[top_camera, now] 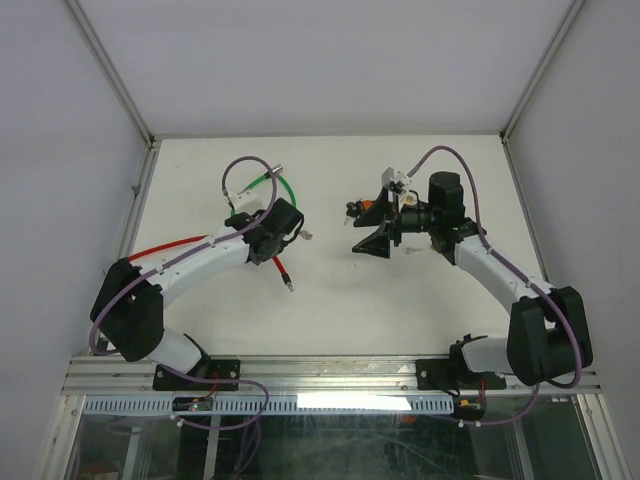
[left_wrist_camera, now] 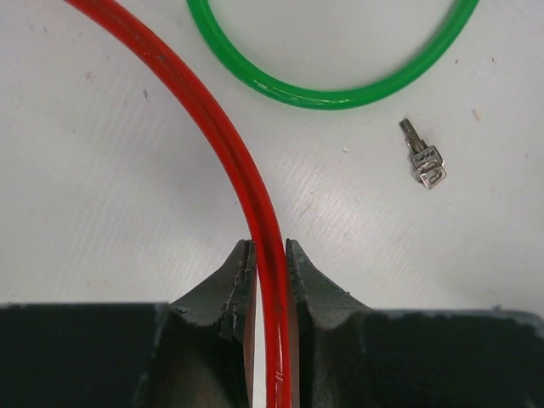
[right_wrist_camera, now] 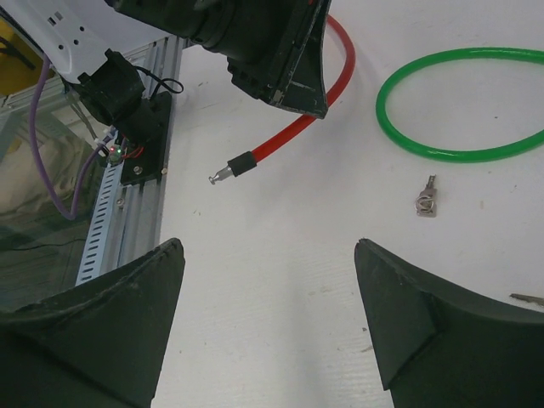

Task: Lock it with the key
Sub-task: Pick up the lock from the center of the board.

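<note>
**Q:** What could go wrong from here?

**Me:** My left gripper [left_wrist_camera: 270, 255] is pinched nearly shut on the red cable [left_wrist_camera: 229, 144], which runs up between my fingertips. The cable is smooth and round, so I judge it could slide or twist in the pinch if I drag it. Then its pin end [right_wrist_camera: 234, 167] would swing off line. A swing might also sweep the key [left_wrist_camera: 425, 161], which lies loose and flat on the table [left_wrist_camera: 102, 212], near the green cable [left_wrist_camera: 331, 98] loop but outside it, touching nothing

**Q:** And the key itself?

**Me:** It is small and thin against the table. My right gripper [right_wrist_camera: 268, 314] is spread wide and holds nothing. If I come down on the key at a poor angle, I'd expect my fingers to skid over it or flick it away. I can't make out a lock body, so I cannot tell where the key must go

**Q:** How are your arms set?

**Me:** My left arm reaches forward, wrist bent down, hand low over the table. My right arm stretches inward, hand raised off the table and turned sideways towards the left one, with the key between the two hands
</note>
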Available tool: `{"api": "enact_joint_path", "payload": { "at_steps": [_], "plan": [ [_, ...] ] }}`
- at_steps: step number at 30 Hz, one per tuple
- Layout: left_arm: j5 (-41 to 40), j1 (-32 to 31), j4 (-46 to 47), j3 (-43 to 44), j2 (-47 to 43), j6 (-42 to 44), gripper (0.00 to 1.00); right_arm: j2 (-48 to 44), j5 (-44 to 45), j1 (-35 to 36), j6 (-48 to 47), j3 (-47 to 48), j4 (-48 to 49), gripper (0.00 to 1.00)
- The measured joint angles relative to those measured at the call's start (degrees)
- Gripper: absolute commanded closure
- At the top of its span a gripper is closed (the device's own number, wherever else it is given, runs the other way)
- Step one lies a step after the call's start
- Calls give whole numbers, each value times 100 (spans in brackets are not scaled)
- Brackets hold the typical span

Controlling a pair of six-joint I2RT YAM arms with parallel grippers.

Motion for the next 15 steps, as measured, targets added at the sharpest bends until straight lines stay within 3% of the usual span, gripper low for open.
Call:
{"api": "enact_joint_path", "payload": {
  "at_steps": [9, 15],
  "plan": [
    [-127, -326, 199, -109, -63, 188, 100, 295, 20, 245, 579, -111, 442, 17],
    [68, -678, 1121, -483, -649, 245, 100, 603, 153, 446, 645, -107, 352, 18]
  ]
}}
